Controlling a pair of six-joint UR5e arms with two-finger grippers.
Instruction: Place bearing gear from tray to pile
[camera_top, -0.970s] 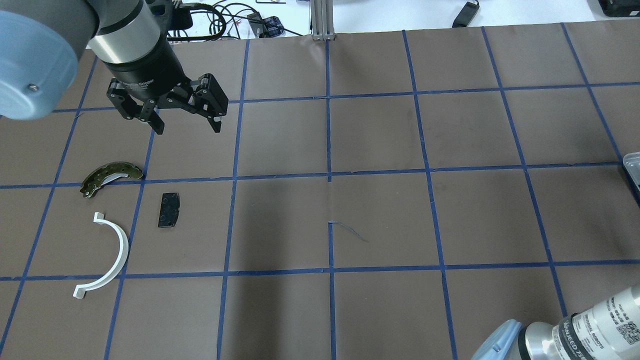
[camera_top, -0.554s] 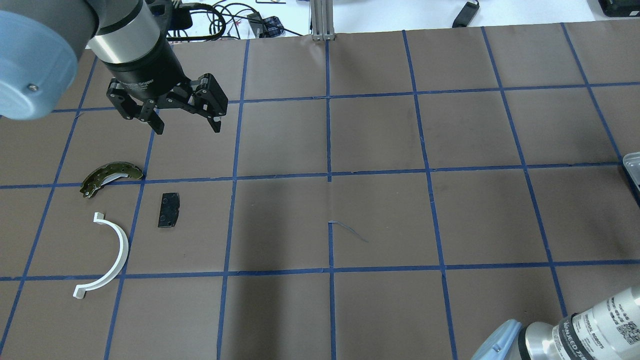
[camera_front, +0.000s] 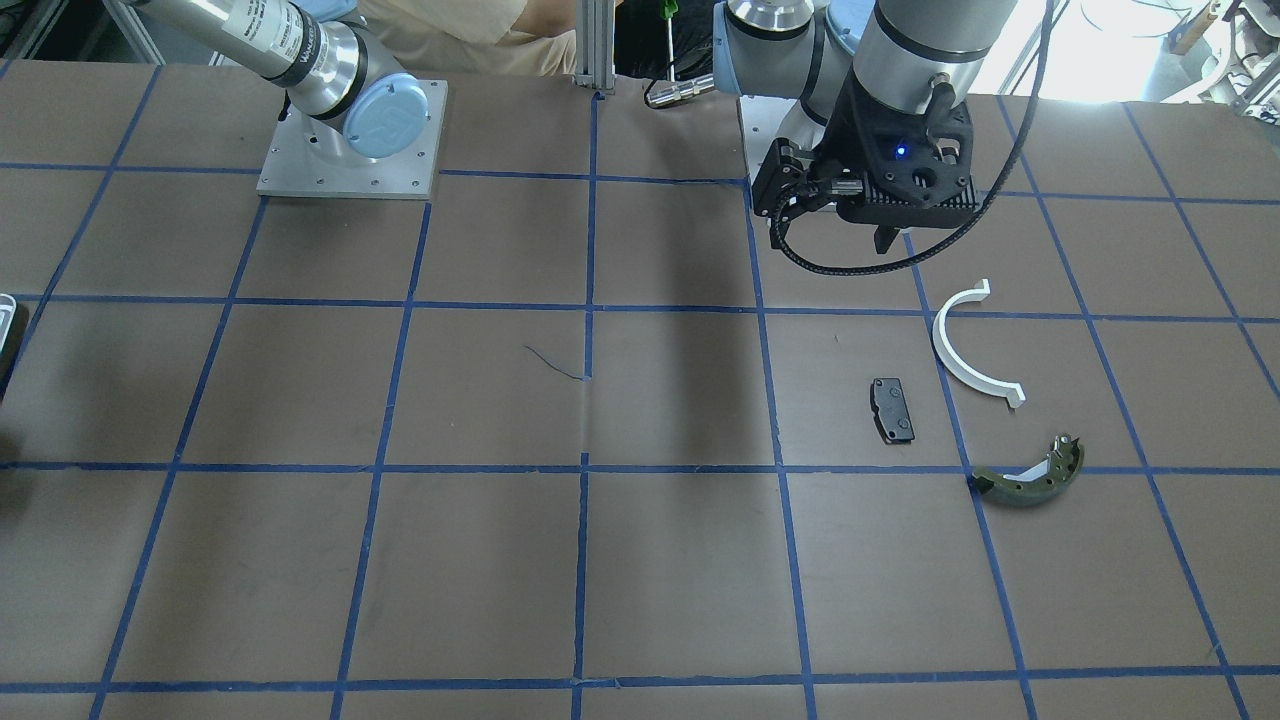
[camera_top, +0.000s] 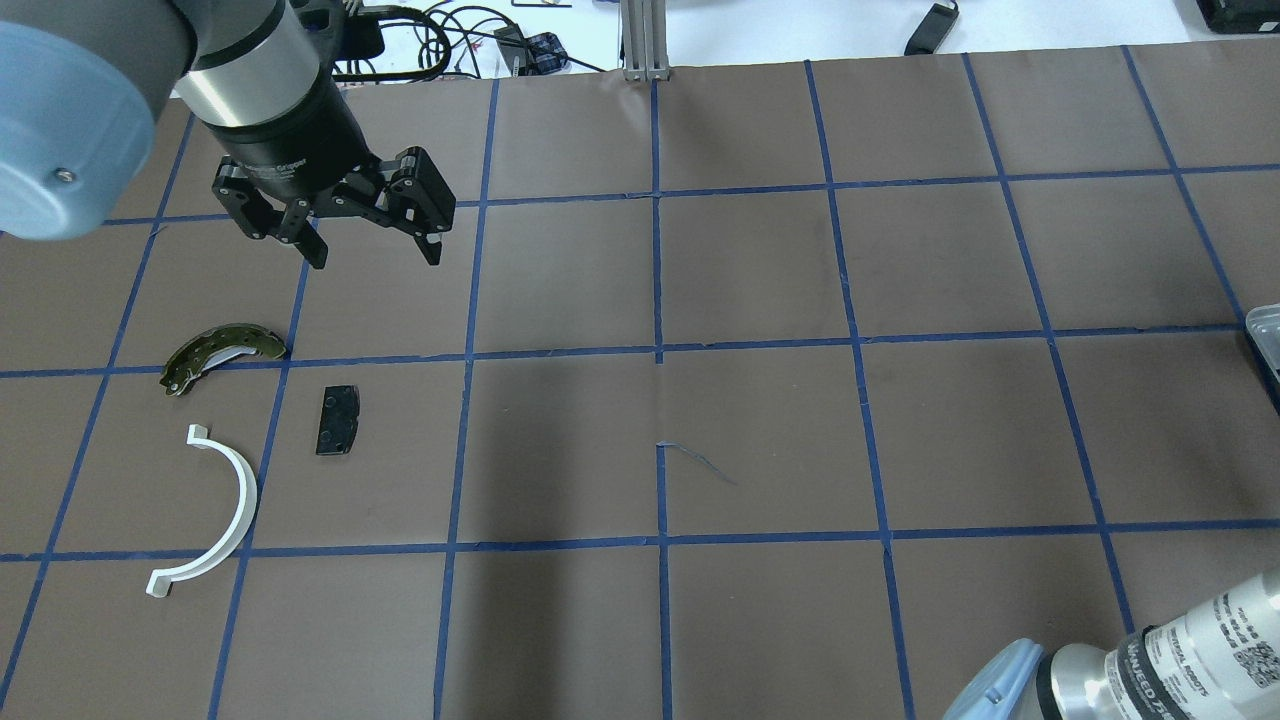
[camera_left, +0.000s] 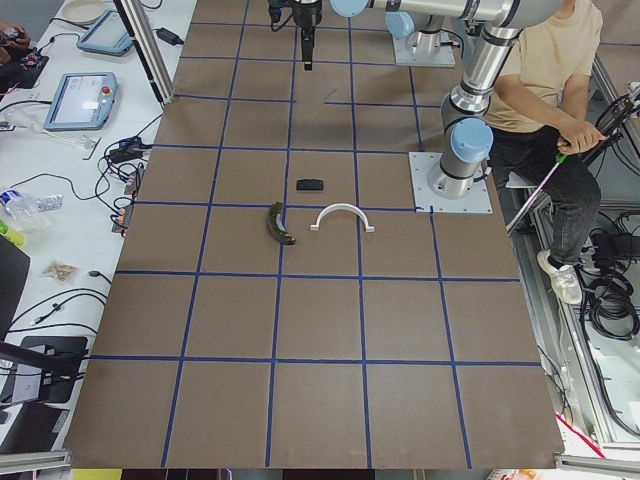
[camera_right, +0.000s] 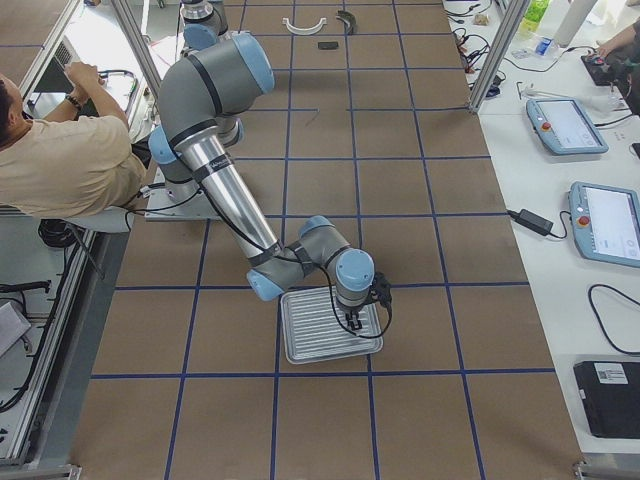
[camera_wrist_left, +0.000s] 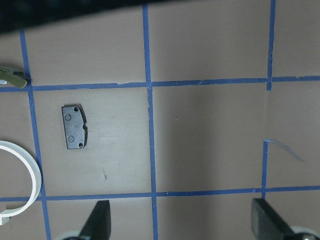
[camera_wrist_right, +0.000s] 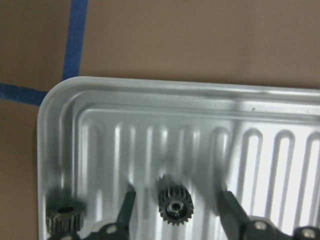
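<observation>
Straddling a small dark toothed bearing gear (camera_wrist_right: 175, 206), the right end effector (camera_wrist_right: 176, 196) is spread, fingers (camera_wrist_right: 127, 206) clear on either side. A second gear (camera_wrist_right: 64, 215) lies beside it in the ribbed pale tray (camera_wrist_right: 150, 100). The left end effector (camera_top: 375, 252) hangs spread and empty near the pile: brake shoe (camera_top: 222, 355), black plate (camera_top: 338, 420), white half-ring (camera_top: 225, 510). The brown surface (camera_top: 760, 420) carries a blue tape grid.

Tray (camera_wrist_right: 150, 105) ribbed shiny metal; gear (camera_wrist_right: 175, 205) dark toothed metal.

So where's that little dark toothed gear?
In the right wrist view, the small dark toothed gear lies on the ribbed silver tray, between the right gripper's open fingers.
</observation>
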